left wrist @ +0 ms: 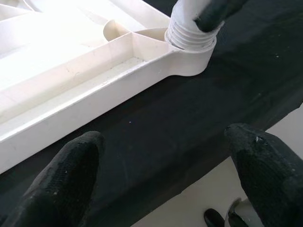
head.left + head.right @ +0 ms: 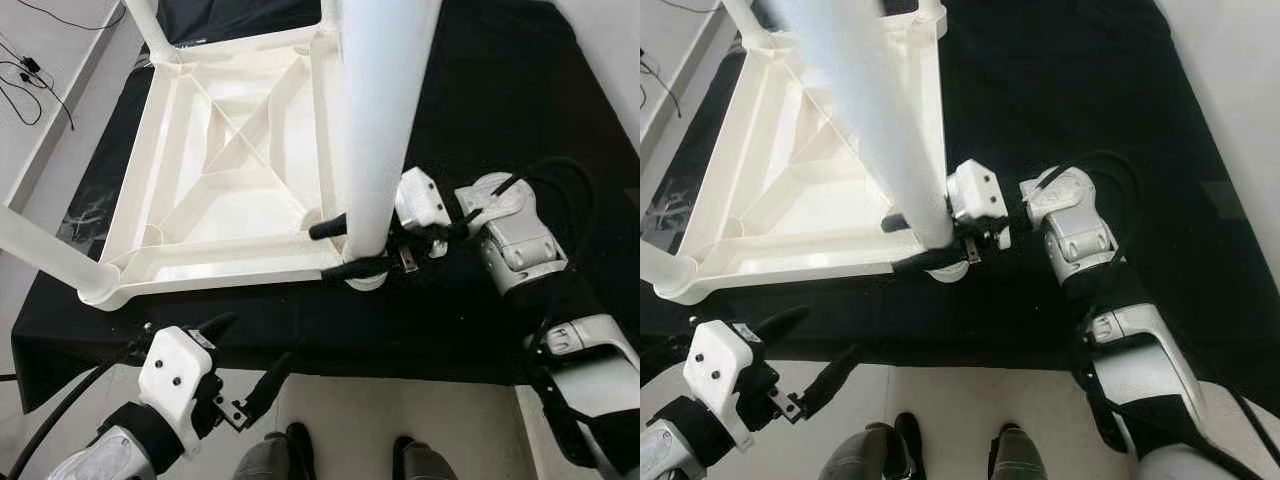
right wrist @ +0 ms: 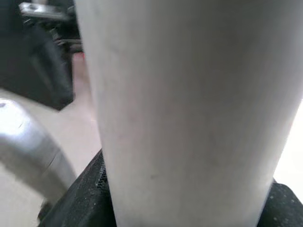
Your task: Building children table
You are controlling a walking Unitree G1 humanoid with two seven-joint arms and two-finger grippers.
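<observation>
Right gripper [image 2: 345,248] jaws pinched the white table leg [image 2: 385,120] just above its threaded socket, likely to screw it into the upturned tabletop [image 2: 235,180] on the black cloth [image 2: 480,100]. Left gripper [image 2: 245,360] hung nearby, jaws spread, empty.

The upturned table top [image 2: 230,180] is laid on a cloth [image 2: 480,100] spread over a larger table. Legs are stood at its corners; the near right leg [image 2: 385,110] is clasped between the fingers of the right gripper [image 2: 345,248]. The left gripper [image 2: 245,355] is held before the cloth's near edge, to the left.
</observation>
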